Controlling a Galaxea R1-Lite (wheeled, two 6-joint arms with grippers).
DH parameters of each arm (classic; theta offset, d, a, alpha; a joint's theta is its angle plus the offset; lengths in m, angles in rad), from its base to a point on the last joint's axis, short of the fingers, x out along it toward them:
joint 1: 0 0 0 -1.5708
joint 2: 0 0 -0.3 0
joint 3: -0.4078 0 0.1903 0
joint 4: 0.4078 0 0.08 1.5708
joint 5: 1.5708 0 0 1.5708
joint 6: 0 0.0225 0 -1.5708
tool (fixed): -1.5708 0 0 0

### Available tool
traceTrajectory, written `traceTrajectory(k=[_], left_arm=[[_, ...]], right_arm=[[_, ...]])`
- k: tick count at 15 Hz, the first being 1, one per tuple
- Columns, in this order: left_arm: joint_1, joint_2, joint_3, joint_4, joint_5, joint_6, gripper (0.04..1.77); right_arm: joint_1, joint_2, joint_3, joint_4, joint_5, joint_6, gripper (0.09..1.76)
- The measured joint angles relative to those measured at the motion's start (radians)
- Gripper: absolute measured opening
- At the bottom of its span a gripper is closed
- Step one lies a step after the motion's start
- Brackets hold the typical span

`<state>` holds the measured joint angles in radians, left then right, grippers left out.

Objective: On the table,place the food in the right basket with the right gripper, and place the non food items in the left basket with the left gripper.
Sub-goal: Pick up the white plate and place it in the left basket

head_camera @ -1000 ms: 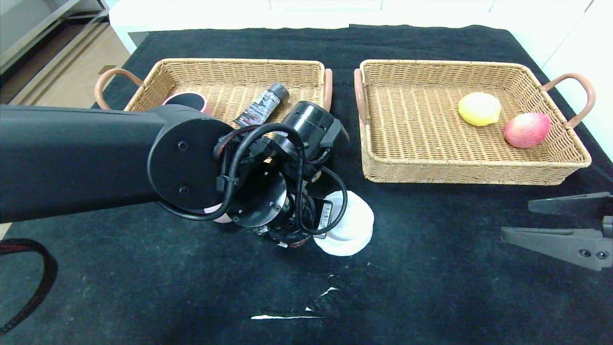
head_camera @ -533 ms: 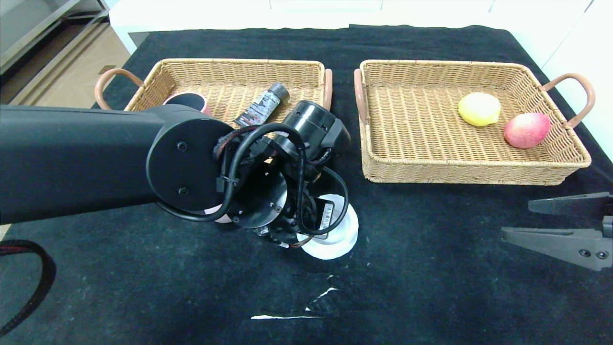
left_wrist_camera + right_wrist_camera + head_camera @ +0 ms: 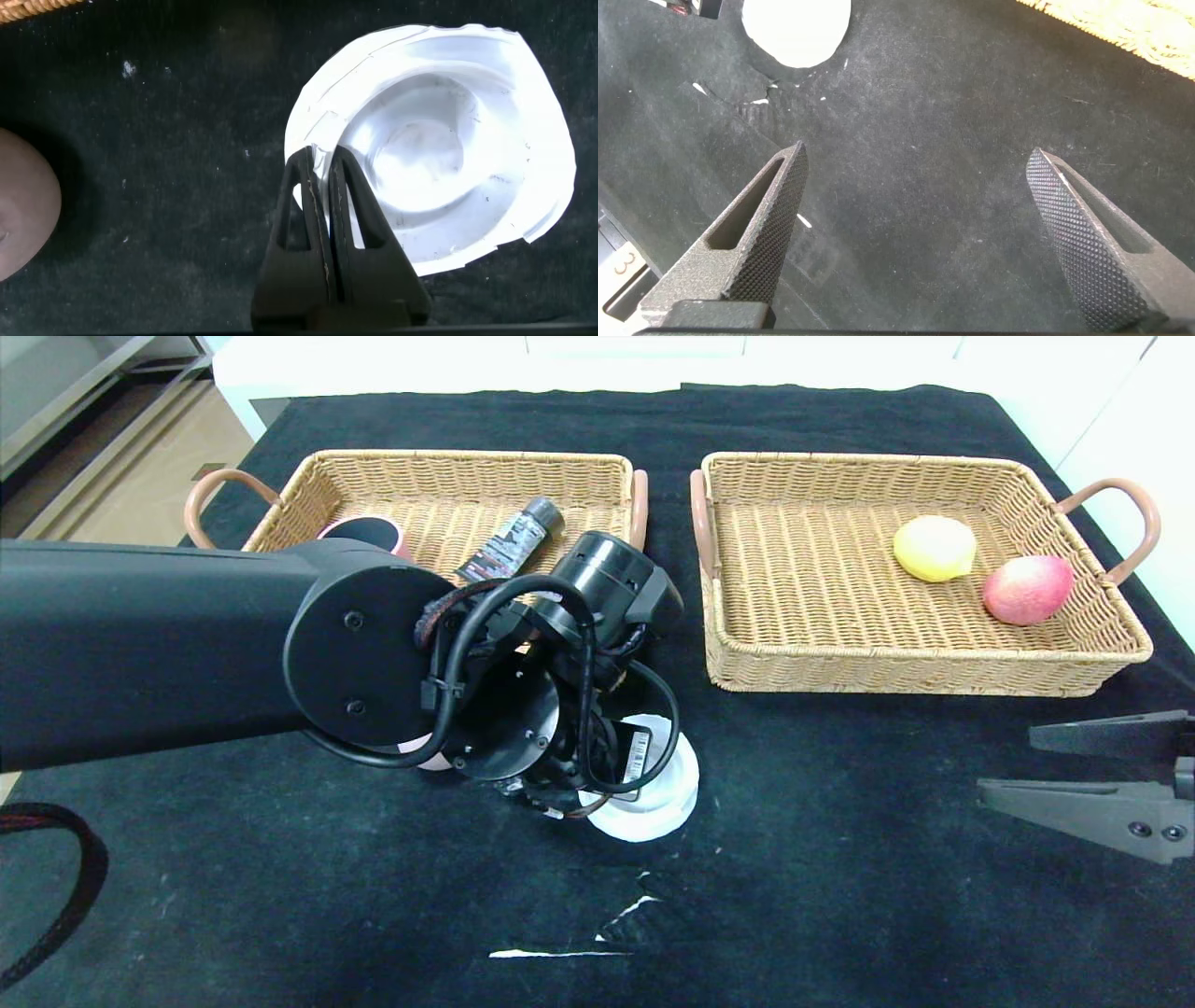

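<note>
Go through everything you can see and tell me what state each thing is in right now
Left end effector: shut on the white dish's rim, over the table.
Right end effector: open, empty, parked at the table's right.
White dish: pinched at its edge, on the table.
Tube: lying in the left basket.
Pan: in the left basket.
Lemon: in the right basket.
Peach: in the right basket.
Mauve ball: on the table.

No legible txt or labels except a '3'.

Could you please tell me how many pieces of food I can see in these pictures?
3. The lemon and the peach lie in the right basket. The mauve-grey ball sits on the table beside the left gripper, mostly hidden under that arm.
</note>
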<state>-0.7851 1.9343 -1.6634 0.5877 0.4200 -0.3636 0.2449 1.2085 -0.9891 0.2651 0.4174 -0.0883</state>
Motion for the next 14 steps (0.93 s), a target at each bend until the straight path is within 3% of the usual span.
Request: traceTrajectory(k=[14], left_arm=[[-0.014,-0.018,-0.024,0.010,0.004,0.000,0.12]], right_arm=[[0.000,0.000,0.001,0.000,0.000,0.000,1.71]])
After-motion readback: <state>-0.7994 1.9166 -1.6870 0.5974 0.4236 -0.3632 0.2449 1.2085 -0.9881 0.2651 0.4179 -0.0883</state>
